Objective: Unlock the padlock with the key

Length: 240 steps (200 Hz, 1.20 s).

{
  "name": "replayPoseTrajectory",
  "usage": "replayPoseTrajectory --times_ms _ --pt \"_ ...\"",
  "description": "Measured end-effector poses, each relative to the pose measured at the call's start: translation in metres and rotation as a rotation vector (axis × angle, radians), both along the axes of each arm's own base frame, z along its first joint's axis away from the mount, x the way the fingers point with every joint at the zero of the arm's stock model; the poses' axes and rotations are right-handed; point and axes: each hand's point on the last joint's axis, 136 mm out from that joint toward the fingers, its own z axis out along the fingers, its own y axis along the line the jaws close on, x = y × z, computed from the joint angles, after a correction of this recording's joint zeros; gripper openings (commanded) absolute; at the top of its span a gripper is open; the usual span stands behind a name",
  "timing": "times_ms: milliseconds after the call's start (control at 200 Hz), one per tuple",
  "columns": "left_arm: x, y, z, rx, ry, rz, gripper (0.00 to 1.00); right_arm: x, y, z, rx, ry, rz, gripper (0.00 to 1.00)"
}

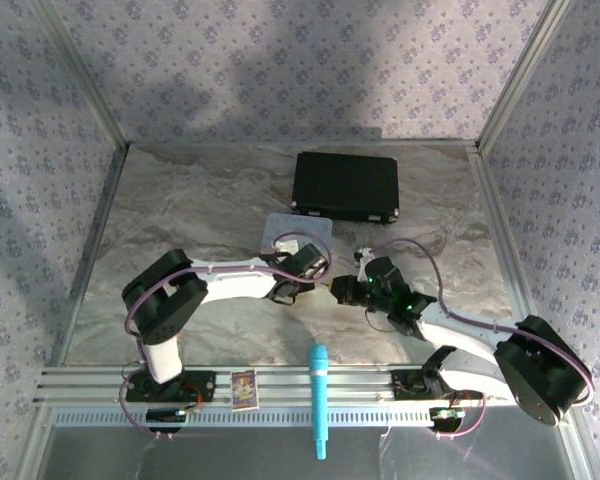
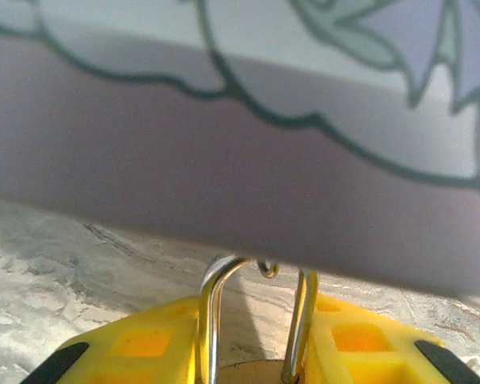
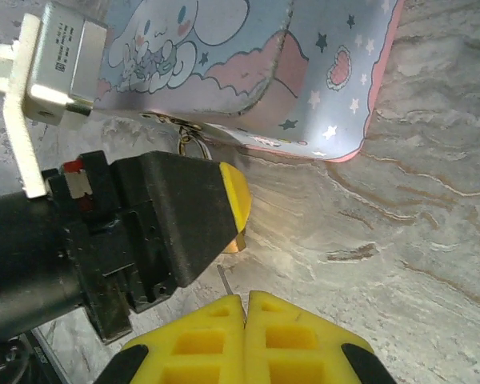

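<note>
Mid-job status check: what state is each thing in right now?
left gripper: shut on the padlock.
padlock: clamped, shackle pointing toward the tin; locked or not, cannot tell.
right gripper: shut, tips pressed together, close beside the left gripper.
tin: lying flat, closed.
black case: closed, lying flat.

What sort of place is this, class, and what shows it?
Probably a robot test cell rather than a home: two arms mounted at a slotted aluminium rail, a marble-patterned tabletop, and patterned walls on a metal frame.
</note>
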Motion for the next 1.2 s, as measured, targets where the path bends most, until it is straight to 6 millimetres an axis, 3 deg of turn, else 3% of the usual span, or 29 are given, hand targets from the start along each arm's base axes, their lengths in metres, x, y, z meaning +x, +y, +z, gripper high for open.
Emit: replayPoseTrajectory --times_ms 100,240,395,780,1199 --pt "-0.003 -0.002 0.001 -0.012 0.022 0.01 0.18 0.0 -0.003 -0.004 0.004 -0.006 -0.015 0.0" --pt "-0.009 -0.007 0.004 -0.072 0.067 0.049 0.11 0.0 -0.009 -0.01 0.021 0.0 -0.064 0.0" --pt "-0.016 -0.015 0.007 -0.165 0.135 0.126 0.11 -0.002 -0.014 -0.018 0.034 0.019 -0.116 0.0" --pt "-0.017 -0.029 0.011 -0.352 0.222 0.361 0.09 0.004 -0.001 -0.016 0.141 0.057 -0.084 0.0" --pt "-0.014 -0.029 0.017 -0.436 0.225 0.468 0.09 0.001 -0.012 -0.006 0.204 0.08 -0.083 0.0"
